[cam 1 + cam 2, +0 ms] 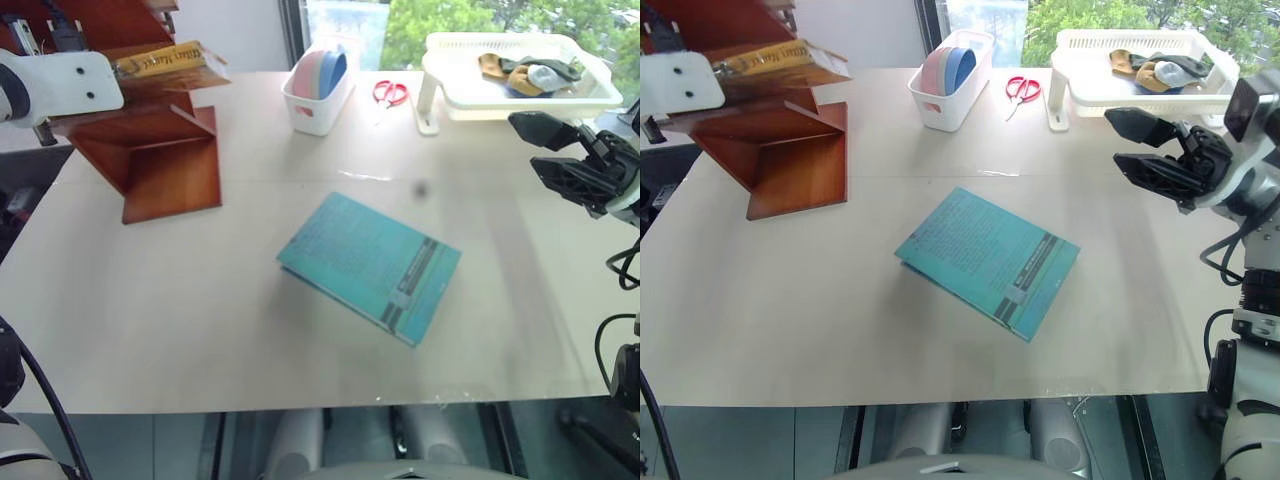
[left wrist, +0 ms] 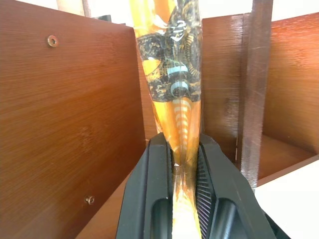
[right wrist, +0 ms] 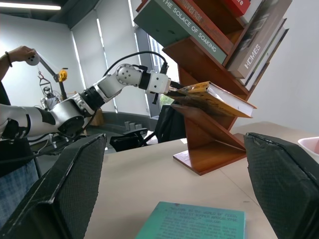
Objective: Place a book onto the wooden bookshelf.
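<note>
The wooden bookshelf stands at the far left of the bench, its reddish-brown boards slanted and its base resting on the bench top. In the right wrist view, upper shelves of the unit carry several tilted books.

The left tool is clenched on the book, gripping its yellow-orange edge between both black fingers. The book lies on a slanted shelf board of the wooden bookshelf, with its right end projecting past the board toward the right. Shelf panels stand on both sides of the book in the left wrist view.

Near the centre of the bench lies a teal book, flat and turned at an angle to the bench edge, well apart from the wooden bookshelf.

At the far edge, right of the wooden bookshelf, stands a white bin holding pink and blue items. Just right of it lie red-handled scissors.

At the far right stands a white tray on legs, containing small mixed items.

The right tool hangs above the right part of the bench, released, with its fingers spread wide and empty. It points left toward the wooden bookshelf.

A person's raised hand appears in the background of the right wrist view.
</note>
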Available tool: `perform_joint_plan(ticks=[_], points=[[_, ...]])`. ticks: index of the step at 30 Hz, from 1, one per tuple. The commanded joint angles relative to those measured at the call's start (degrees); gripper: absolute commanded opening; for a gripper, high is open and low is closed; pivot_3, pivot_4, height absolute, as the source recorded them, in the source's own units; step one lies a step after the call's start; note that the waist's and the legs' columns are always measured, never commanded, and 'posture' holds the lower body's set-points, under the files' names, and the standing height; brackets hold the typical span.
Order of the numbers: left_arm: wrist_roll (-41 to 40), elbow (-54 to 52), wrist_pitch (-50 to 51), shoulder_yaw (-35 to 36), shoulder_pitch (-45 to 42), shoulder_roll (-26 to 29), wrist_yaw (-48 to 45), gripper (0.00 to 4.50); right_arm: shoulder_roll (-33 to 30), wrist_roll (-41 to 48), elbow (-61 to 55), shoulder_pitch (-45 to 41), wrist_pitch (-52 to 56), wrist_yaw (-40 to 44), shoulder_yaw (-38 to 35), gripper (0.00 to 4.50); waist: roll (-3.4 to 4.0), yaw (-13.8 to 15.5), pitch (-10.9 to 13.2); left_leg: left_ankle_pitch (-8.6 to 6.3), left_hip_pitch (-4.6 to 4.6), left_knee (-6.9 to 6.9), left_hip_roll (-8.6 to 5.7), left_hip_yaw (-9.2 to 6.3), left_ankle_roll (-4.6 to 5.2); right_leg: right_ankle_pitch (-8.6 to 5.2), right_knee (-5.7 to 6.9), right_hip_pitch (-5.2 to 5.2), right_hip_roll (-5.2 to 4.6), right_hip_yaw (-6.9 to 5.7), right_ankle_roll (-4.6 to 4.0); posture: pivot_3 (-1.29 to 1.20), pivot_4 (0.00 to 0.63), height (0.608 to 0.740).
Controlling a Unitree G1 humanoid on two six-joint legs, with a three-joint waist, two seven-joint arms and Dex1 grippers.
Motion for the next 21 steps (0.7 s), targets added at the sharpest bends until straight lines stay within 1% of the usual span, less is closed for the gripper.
perform_joint_plan(ticks=[1, 15, 21], points=[[-0.4, 0.1, 2.1, 2.1, -0.1, 1.8, -0.3, 0.13, -0.7, 0.6, -1.2, -0.2, -1.1, 0.8, -2.2, 4.5, 0.0, 0.0, 0.0, 0.0, 0.0, 0.03, 0.02, 0.02, 0.0, 0.0, 0.06, -0.05, 0.04, 0.07, 0.0, 0.0, 0.15, 0.74], [0.0, -2.2, 5.7, 1.7, -0.5, 1.8, -0.8, 0.12, 0.0, -0.1, -0.3, 0.1, -2.9, 0.9, -2.1, 4.5, 0.0, -0.1, 0.0, 0.0, -0.01, 0.14, 0.06, 0.05, 0.0, 0.0, 0.15, -0.11, 0.08, 0.2, 0.0, 0.0, 0.15, 0.74], [-2.0, -5.8, 14.5, 3.1, 1.5, 1.7, -4.9, 0.12, 0.8, -1.0, 0.7, 0.0, -4.6, 0.9, -1.9, 4.5, 0.0, -0.7, 0.0, 0.0, -0.01, 0.14, 0.06, 0.05, 0.0, 0.0, 0.16, -0.11, 0.09, 0.21, 0.0, 0.0, 0.15, 0.74]])
